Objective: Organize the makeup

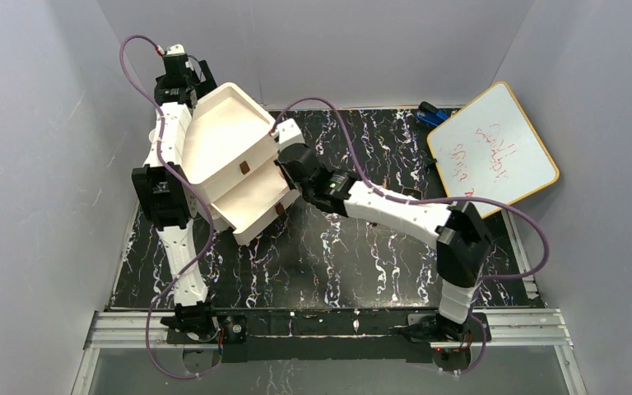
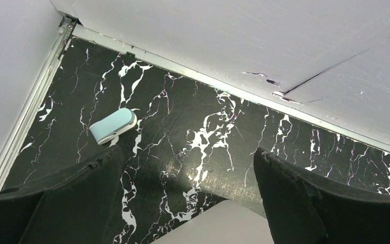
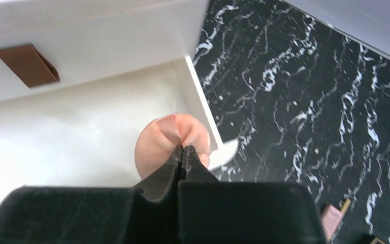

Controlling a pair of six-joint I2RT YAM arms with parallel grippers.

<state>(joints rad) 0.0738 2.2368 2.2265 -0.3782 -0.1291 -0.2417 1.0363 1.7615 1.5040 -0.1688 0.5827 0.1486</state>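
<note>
Lying in the drawer (image 3: 76, 132), the pink sponge (image 3: 152, 147) meets the closed right hand (image 3: 183, 151).

1. A white drawer box (image 1: 222, 156) stands at the far left of the black marbled table (image 1: 337, 263), the lower of two drawers pulled out, each front bearing a brown tab (image 3: 28, 65).
2. A whiteboard (image 1: 494, 152) with red writing lies at the far right, a blue thing (image 1: 432, 113) just beside its far corner.
3. A small pale-blue and white thing (image 2: 112, 125) lies on the table near the left wall.

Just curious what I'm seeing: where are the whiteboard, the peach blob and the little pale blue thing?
whiteboard (image 1: 494, 152): top view, middle of its writing face.
peach blob (image 3: 152, 142): right wrist view, its rounded left side.
pale blue thing (image 2: 109, 124): left wrist view, its blue top.
</note>
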